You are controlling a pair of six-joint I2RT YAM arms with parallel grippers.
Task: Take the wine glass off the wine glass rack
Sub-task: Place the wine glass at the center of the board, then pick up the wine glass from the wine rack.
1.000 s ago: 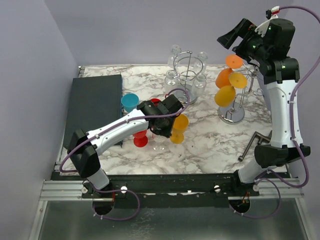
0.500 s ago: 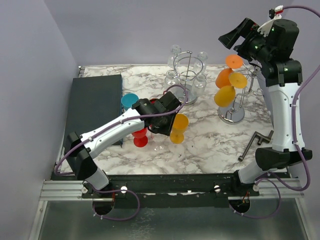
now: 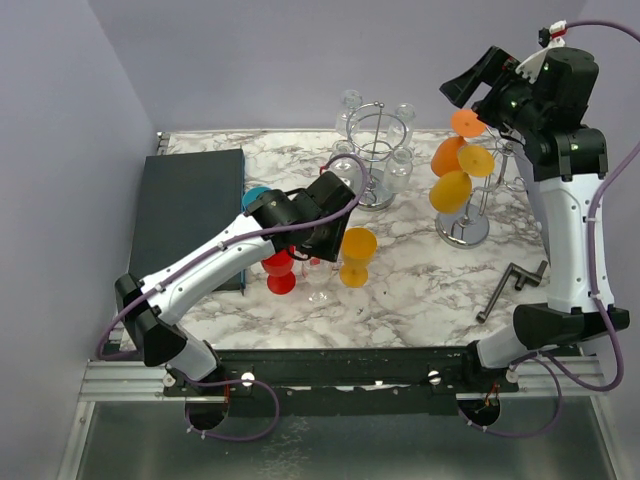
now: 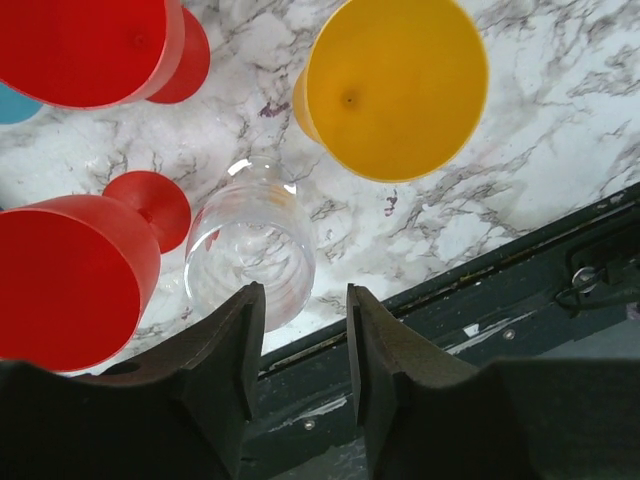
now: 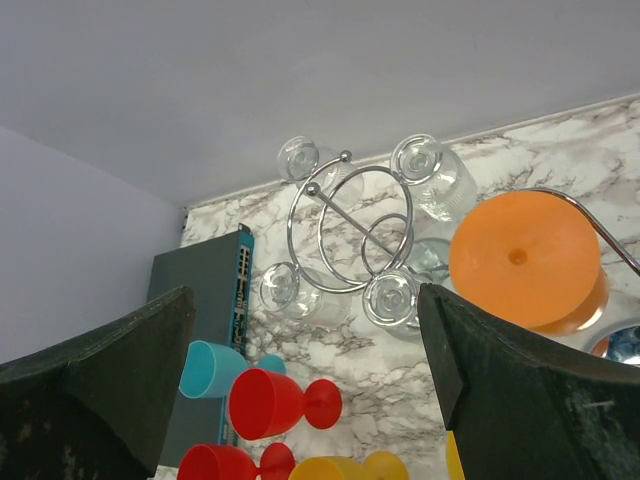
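A yellow wine glass (image 3: 357, 250) stands upright on the marble table; from above in the left wrist view it is the yellow wine glass (image 4: 395, 85). My left gripper (image 3: 332, 232) hovers over the group of glasses, its jaws open with nothing between them (image 4: 300, 300). At the back right, a chrome rack (image 3: 462, 228) holds several orange glasses (image 3: 450, 188). My right gripper (image 3: 470, 85) hangs wide open high beside that rack, empty (image 5: 305, 292); an orange glass foot (image 5: 523, 255) shows by its right finger.
A chrome ring rack (image 3: 378, 140) with several clear glasses stands at the back centre. Two red glasses (image 3: 280, 272), a clear glass (image 4: 250, 250) and a teal cup (image 3: 255, 197) stand by the yellow one. A dark grey box (image 3: 190, 215) lies at the left, a metal crank (image 3: 510, 285) at the right.
My left gripper has opened and pulled up over the clear glass, which stays standing on the table. The right arm has barely shifted.
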